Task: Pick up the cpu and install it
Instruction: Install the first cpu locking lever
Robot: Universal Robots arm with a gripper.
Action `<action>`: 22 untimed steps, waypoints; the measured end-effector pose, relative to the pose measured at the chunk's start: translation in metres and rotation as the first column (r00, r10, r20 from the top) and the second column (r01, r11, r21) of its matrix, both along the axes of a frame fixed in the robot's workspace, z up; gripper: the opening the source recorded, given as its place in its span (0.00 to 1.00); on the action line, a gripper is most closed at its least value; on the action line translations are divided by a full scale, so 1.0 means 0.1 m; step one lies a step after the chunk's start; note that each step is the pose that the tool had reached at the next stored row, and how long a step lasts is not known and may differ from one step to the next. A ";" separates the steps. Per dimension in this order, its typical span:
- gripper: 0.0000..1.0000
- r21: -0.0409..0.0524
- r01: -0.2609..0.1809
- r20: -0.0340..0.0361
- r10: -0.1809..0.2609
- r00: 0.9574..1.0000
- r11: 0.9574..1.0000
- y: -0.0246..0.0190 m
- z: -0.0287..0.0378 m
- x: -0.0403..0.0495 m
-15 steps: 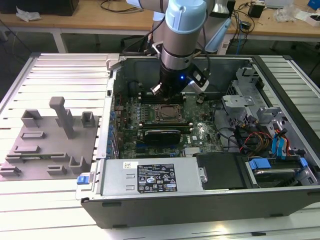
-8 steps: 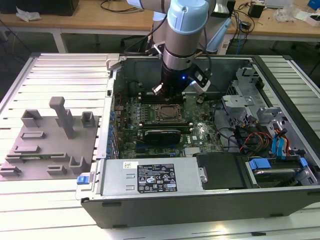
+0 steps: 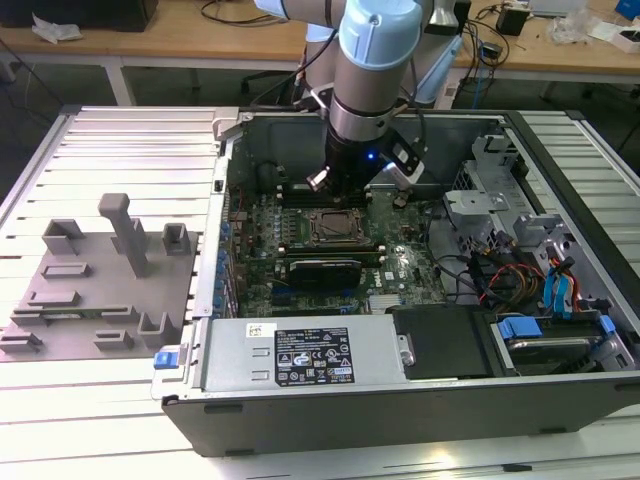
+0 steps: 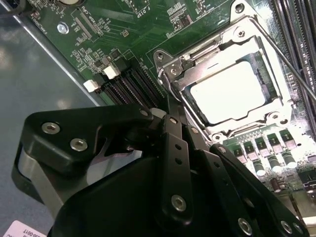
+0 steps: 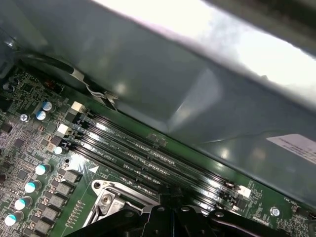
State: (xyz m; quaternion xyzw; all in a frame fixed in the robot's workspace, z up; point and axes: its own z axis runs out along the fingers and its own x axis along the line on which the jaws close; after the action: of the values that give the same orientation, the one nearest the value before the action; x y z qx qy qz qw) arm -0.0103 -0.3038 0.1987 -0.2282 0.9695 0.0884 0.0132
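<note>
One cpu [image 4: 228,92], flat silvery-white square, sits in the metal socket frame [image 4: 173,69] on the green motherboard [image 3: 400,262] inside the open grey computer case [image 3: 190,330]; black gripper [image 4: 170,129] just beside the socket with fingers together, holding nothing; memory slots [image 5: 148,158] beyond

A wooden workbench [image 3: 190,40] strewn with cables runs along the far side, behind the ribbed aluminium table [image 3: 120,150], brightly lit.
</note>
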 end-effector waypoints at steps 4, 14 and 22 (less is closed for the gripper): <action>0.11 0.003 0.000 0.000 0.000 1.000 1.000 -0.007 0.001 0.001; 0.11 0.020 0.000 0.000 0.000 1.000 1.000 -0.039 0.000 0.004; 0.11 0.022 0.000 0.000 0.000 1.000 1.000 -0.040 0.134 0.004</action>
State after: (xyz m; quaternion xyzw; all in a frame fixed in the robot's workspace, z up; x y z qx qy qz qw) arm -0.0098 -0.3077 0.2122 -0.2279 0.9685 0.0992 0.0157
